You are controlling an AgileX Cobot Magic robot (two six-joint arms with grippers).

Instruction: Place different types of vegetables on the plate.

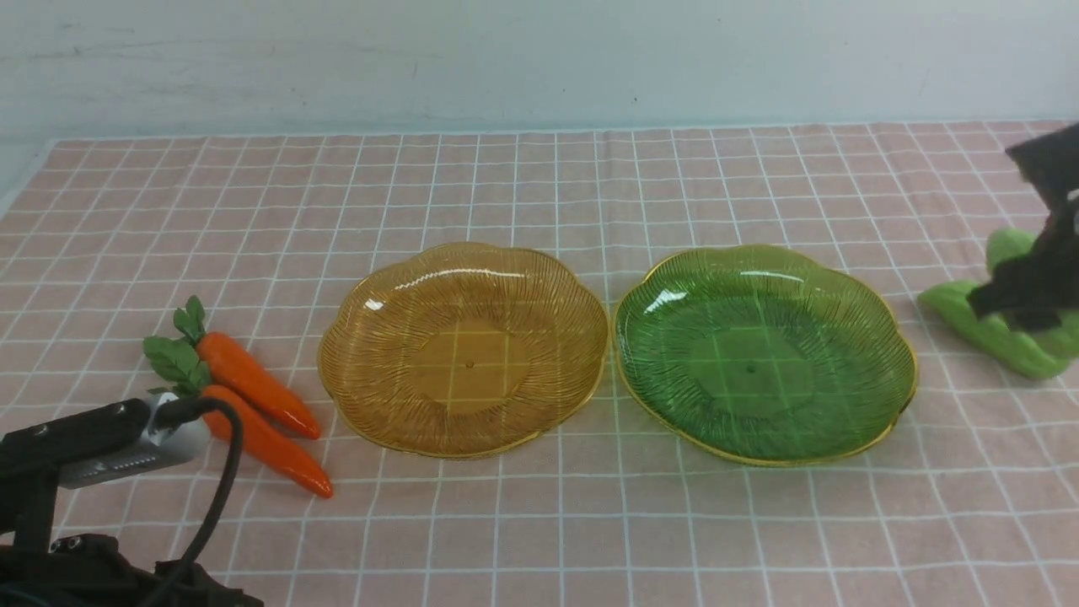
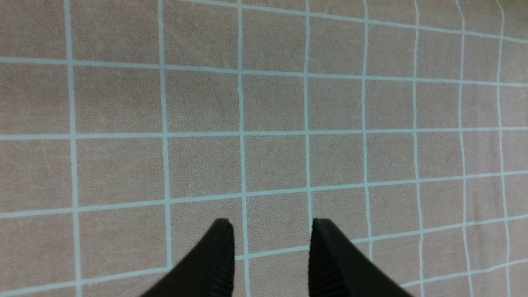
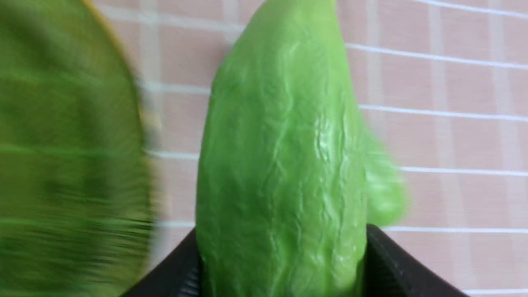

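Hanging open over the checked tabletop [image 2: 123,103], the left claw [image 2: 270,225] held nothing, while the right claw [image 3: 282,233] gripped a light-green gourd [image 3: 284,144] just beside the green plate [image 3: 62,144].

A pink cloth [image 1: 539,539] with a grid of thin white lines covers the worktop [image 1: 18,173], which shows only as a pale strip past the cloth's far left corner. The cloth lies flat, its far edge running straight just before a pale blue-grey wall [image 1: 539,59] marked with faint scuffs. In the left wrist view the weave shows close up, slightly fuzzy, its lines bending a little in places
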